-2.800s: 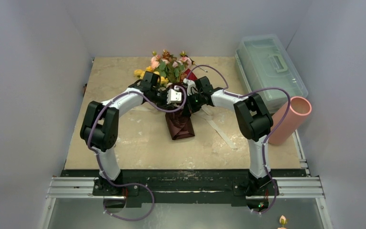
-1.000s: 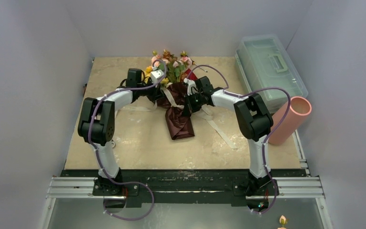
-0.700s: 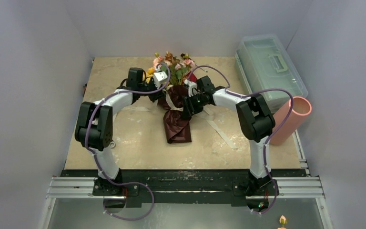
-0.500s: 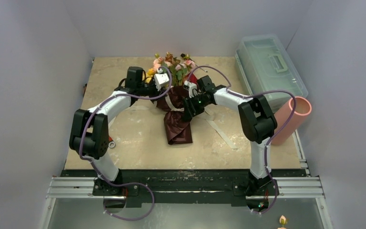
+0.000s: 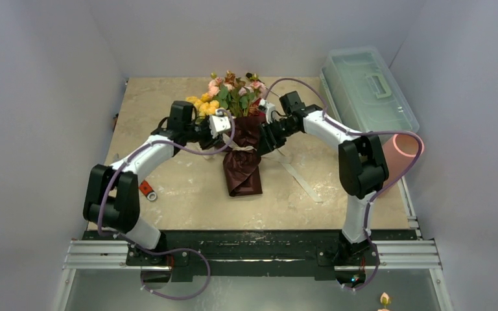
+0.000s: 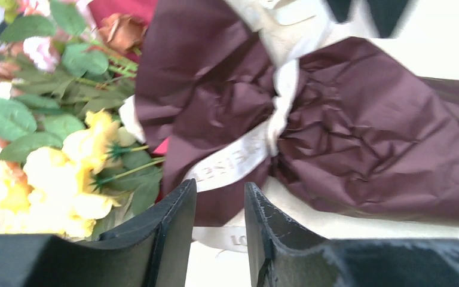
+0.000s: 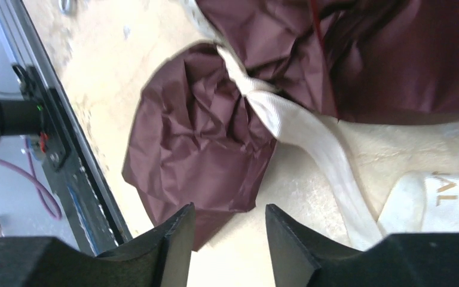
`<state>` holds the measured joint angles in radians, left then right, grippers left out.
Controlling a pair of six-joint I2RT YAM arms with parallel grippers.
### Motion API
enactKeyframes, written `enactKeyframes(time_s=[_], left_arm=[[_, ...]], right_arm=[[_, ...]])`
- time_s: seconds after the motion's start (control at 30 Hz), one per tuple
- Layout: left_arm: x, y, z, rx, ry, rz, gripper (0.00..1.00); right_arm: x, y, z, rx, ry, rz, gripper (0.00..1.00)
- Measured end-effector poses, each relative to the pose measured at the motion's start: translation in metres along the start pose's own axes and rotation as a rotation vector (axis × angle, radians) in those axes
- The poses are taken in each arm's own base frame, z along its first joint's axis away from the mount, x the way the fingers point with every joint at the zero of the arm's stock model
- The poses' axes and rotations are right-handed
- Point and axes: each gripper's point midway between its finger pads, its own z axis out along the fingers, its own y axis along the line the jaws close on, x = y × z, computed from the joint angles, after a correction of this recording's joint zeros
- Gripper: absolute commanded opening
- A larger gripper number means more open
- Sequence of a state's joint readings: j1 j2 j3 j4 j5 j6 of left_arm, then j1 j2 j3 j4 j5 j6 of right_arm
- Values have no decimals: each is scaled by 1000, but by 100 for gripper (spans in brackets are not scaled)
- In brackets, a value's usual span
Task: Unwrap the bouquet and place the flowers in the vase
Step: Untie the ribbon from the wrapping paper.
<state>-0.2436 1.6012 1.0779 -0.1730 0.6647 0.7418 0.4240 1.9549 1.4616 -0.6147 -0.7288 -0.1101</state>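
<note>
Nearest the arms' bases, the twisted tail of the dark red paper point(image 5: 243, 176) is laid on the table point(image 5: 181, 194), and the bouquet point(image 5: 241, 139) is stretched away from it down the middle. Just beyond the tail the wrapping is cinched by the cream ribbon point(image 6: 257, 146). Its knot is not yet undone, although a loose end is trailed off to the right.

The left gripper point(image 6: 220, 230) is held at the left of that waist, its jaws parted with nothing clamped between them. The right gripper point(image 7: 229, 236) is likewise held open and empty on the opposite side. If a loop is pinched instead of a free end, the knot could be tightened rather than released. If crinkled paper is caught along with the ribbon, it could be torn, or the whole bundle dragged, since it is pinned by nothing.

At the right edge the vase point(image 5: 395, 155) is seen standing upright, partly hidden by the right arm, so it could be knocked by that elbow. Farther on, the flowers point(image 5: 230, 96) are fanned out of the wrap, and thin stems could be bent or heads snagged by a careless pull.
</note>
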Motion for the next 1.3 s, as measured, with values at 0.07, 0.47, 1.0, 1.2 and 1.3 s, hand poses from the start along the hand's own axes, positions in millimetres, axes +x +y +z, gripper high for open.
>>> enactKeyframes(time_s=[0.07, 0.47, 1.0, 1.2, 1.3], left_arm=[[-4, -18, -2, 18, -2, 51, 30], [-10, -54, 29, 112, -15, 181, 21], [15, -54, 58, 120, 22, 189, 21], [13, -48, 60, 95, 17, 204, 22], [17, -49, 62, 102, 25, 201, 21]], right_arm=[[-14, 1, -4, 3, -31, 5, 46], [-72, 9, 18, -8, -125, 25, 40], [-49, -6, 56, 48, -43, 91, 38], [-50, -9, 56, 68, -50, 99, 40], [-51, -9, 56, 67, -54, 111, 38]])
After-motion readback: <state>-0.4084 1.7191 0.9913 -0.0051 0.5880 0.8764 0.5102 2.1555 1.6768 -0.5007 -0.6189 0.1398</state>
